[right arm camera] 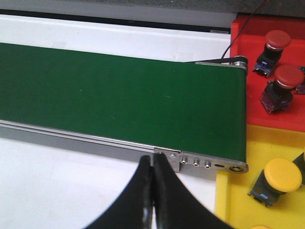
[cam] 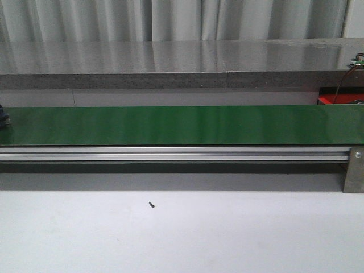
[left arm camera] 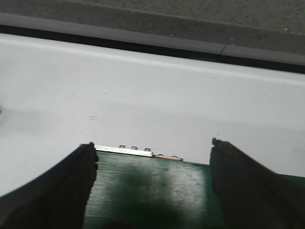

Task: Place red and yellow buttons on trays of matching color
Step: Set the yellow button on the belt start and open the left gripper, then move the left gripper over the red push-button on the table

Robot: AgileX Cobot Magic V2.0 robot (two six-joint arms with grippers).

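a long green conveyor belt [cam: 182, 125] was seen running across the front view, edged by a silver aluminium rail [cam: 170, 153], with a pale table [cam: 182, 233] in front of it and a small dark speck [cam: 151, 204] lying on that table. no arm was seen in this view.

in the left wrist view, the left gripper [left arm camera: 152, 162] was shown with its two black fingers [left arm camera: 62, 186] spread wide apart, nothing held between them, positioned over one end of the belt.

in the right wrist view, the right gripper [right arm camera: 153, 176] was shown with its fingers pressed together and nothing gripped, positioned near the belt's other end. just beyond that end, a red tray [right arm camera: 252, 109] was seen holding two red buttons [right arm camera: 277, 40] [right arm camera: 288, 78], and beside it a yellow tray [right arm camera: 233, 191] holding a yellow button [right arm camera: 282, 175]. a second yellow button [right arm camera: 262, 227] was only partly seen at the frame edge.
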